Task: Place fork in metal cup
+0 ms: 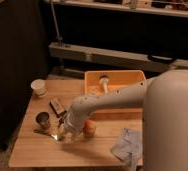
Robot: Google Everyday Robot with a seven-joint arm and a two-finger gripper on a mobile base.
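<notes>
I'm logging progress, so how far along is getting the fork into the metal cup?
Nothing looks finished: the fork lies flat on the table, just in front of the metal cup, not in it. In hand: the pincer is still above one end of the fork; a grip cannot be confirmed. Left: lifting the fork and dropping it into the cup.

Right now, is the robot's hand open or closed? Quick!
Gripper: still above the fork; it is part open; whether it is holding anything cannot be told.
</notes>
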